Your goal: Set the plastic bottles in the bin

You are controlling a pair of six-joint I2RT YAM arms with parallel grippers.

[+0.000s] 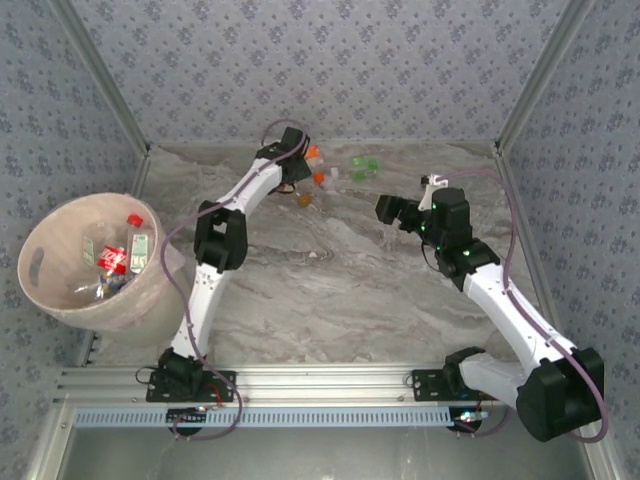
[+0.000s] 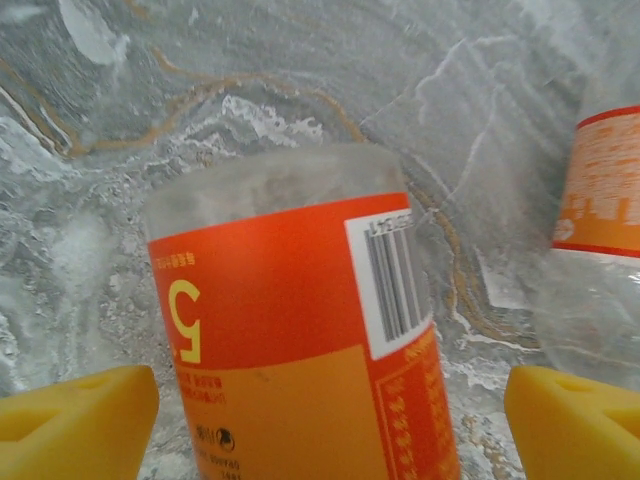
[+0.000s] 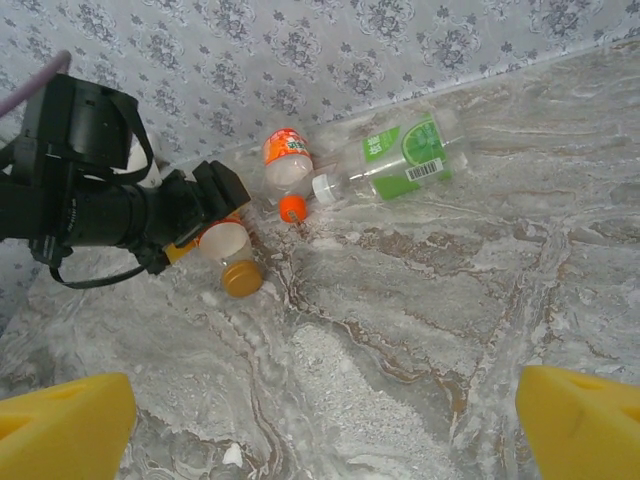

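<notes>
At the far middle of the table my left gripper stands open around a lying plastic bottle with an orange label. Its yellow fingers flank the bottle, with a gap on the right side. The right wrist view shows that bottle's gold cap. Beside it lie another orange-labelled bottle and a green-labelled one. My right gripper hovers open over bare marble, to the right of these bottles. The pale pink bin stands at the left, off the table's edge, with several bottles inside.
A second orange-labelled bottle lies just right of the left gripper. The patterned back wall runs close behind the bottles. Metal frame posts flank the marble table.
</notes>
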